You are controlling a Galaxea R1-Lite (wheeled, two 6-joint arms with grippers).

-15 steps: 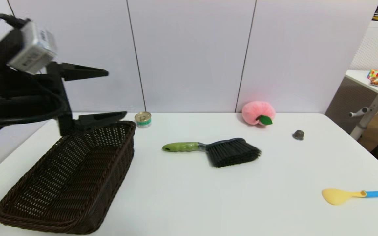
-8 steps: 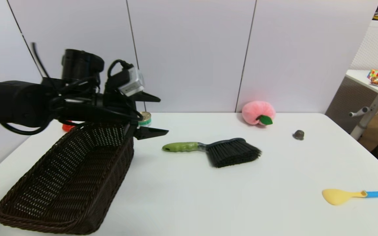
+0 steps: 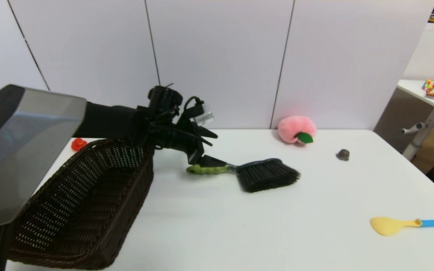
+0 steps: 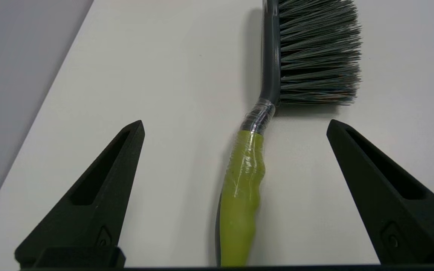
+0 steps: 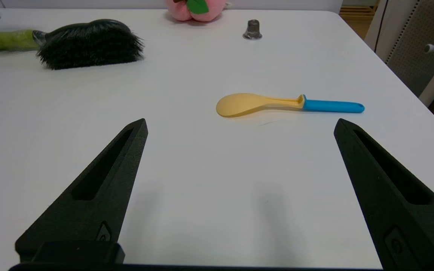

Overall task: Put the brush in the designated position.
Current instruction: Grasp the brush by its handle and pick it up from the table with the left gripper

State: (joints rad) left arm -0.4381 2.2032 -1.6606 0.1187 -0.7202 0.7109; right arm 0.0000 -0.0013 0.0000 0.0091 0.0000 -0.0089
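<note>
Near the middle of the frame, the brush [image 3: 247,173] lies flat on the worktop [image 3: 239,226]; the left gripper [image 3: 209,150] hangs spread wide over its green handle, holding nothing. The right gripper [image 5: 239,126] also gapes wide.

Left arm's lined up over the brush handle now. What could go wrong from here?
1. The left gripper has its jaws wide open around the brush, but the handle lies slightly off-centre and angled, so closing may twist it.
2. The handle is smooth and contoured; a grip near the grey neck could slip.
3. The wicker basket sits close beside the arm, so swinging the brush over could clip its rim.
</note>
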